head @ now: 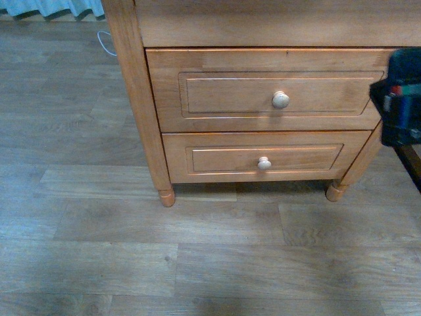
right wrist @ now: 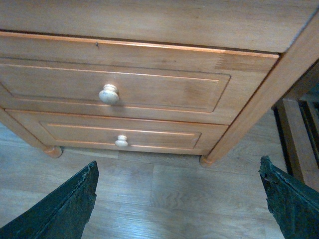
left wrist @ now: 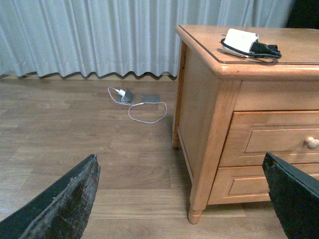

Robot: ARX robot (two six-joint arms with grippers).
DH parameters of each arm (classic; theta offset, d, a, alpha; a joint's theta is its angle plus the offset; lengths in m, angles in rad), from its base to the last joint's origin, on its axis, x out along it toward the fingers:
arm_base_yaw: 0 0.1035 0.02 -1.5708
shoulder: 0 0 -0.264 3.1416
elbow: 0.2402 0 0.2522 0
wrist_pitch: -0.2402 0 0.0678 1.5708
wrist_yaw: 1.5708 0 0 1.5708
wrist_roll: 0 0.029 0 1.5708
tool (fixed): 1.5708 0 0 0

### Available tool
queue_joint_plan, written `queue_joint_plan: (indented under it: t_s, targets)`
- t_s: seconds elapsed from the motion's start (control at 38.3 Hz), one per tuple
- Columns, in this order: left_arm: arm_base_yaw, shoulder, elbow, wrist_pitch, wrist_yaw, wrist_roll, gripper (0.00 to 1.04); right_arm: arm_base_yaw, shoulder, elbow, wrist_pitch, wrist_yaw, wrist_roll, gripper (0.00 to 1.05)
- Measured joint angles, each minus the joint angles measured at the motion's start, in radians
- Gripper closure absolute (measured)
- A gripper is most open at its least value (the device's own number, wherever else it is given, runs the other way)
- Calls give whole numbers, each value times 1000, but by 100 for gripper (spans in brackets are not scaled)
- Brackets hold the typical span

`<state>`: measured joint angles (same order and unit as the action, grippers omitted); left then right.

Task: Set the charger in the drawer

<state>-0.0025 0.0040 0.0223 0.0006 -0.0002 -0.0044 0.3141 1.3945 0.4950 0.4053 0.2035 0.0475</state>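
Left wrist view: drawer (head: 263, 89) shut, charger (left wrist: 241, 41) lying on the desk (left wrist: 279, 69) top near its front edge.
Wide open and empty: left end effector (left wrist: 179, 157) and right end effector (right wrist: 178, 164). Judged best: right closes squarely on the pale knob (right wrist: 108, 94), pulls straight out; bare floor (head: 197, 263) near, wooden frame (right wrist: 294, 134) crowding the right.
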Motion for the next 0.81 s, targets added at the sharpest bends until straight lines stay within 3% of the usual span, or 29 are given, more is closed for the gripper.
queue_joint_plan:
  t_s: [0.37,0.81]
  targets:
    - [0,0,0,0,0,0,6,40,415,247,77,105,56,9]
    - [0,0,0,0,0,0,6,92,668,425,83,130,109,9]
